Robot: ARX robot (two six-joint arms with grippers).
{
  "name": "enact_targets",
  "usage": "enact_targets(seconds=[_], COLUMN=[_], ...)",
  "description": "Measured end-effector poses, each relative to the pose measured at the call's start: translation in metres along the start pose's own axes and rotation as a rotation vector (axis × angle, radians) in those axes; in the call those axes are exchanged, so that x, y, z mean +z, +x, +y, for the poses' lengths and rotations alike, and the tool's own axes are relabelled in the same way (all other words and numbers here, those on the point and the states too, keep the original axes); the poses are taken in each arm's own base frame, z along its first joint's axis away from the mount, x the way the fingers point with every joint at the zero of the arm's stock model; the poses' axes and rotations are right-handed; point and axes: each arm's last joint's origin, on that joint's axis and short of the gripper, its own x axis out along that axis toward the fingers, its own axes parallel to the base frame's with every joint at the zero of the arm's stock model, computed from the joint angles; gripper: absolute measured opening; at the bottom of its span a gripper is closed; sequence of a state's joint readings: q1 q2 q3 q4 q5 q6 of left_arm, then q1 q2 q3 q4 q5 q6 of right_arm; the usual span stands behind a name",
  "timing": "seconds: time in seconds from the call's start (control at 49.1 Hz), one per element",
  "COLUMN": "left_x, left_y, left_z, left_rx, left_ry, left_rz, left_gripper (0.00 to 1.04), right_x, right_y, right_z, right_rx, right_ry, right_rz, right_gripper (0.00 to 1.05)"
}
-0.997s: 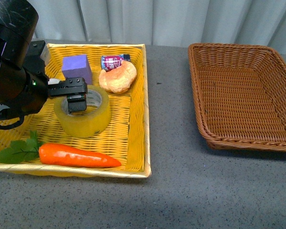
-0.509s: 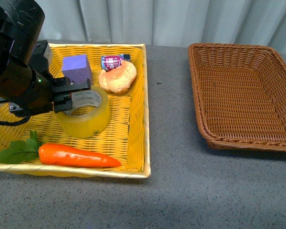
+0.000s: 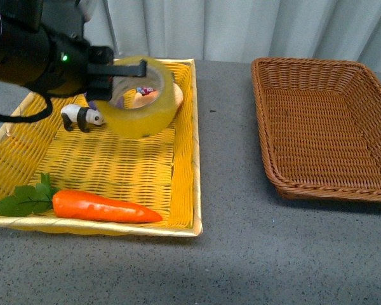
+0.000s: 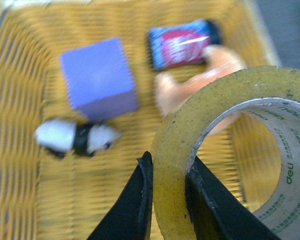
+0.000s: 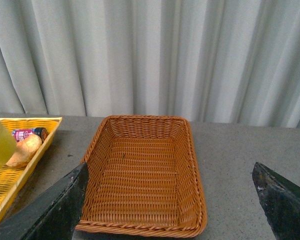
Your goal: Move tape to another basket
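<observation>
Left jaws: I had them pinching the lifted tape point(image 3: 153, 117).
Right jaws: spread, empty.
Remaining: carry right into the basket point(image 3: 263, 114).

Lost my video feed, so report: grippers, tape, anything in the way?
Left gripper shut on tape, held above yellow tray. Right gripper open, empty. Brown basket empty; nothing seen between it and tape.

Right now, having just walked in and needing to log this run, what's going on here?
The left gripper is clamped on the wall of the tape, one finger inside the core, holding it tilted in the air over the yellow tray. The brown basket to its right is empty. The right gripper is open, facing that basket, holding nothing.
</observation>
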State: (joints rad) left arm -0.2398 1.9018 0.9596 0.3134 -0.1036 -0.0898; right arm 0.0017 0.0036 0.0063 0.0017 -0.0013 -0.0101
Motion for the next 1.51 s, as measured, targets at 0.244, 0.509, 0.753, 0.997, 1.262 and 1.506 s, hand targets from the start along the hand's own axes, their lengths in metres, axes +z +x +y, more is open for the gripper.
enact_targets(seconds=[0.244, 0.509, 0.753, 0.997, 1.262, 1.506], left_x=[0.013, 0.017, 0.025, 0.029, 0.030, 0.030], left_y=[-0.018, -0.027, -0.014, -0.008, -0.008, -0.008], left_z=[-0.058, -0.095, -0.112, -0.115, -0.115, -0.116], left_rx=[-0.377, -0.552, -0.570, -0.549, -0.547, -0.549], left_ry=[0.242, 0.476, 0.634, 0.640, 0.640, 0.641], left_rz=[-0.154, -0.212, -0.213, -0.212, -0.215, -0.215], left_gripper=[0.16, 0.16, 0.16, 0.16, 0.16, 0.16], right_x=[0.000, 0.000, 0.000, 0.000, 0.003, 0.029], right_y=[0.000, 0.000, 0.000, 0.000, 0.013, 0.070], right_z=[0.000, 0.000, 0.000, 0.000, 0.001, 0.009], right_rx=[0.000, 0.000, 0.000, 0.000, -0.057, 0.118], right_ry=[0.000, 0.000, 0.000, 0.000, -0.172, -0.169], right_rz=[0.000, 0.000, 0.000, 0.000, 0.096, 0.183], right_gripper=[0.96, 0.96, 0.96, 0.96, 0.96, 0.96])
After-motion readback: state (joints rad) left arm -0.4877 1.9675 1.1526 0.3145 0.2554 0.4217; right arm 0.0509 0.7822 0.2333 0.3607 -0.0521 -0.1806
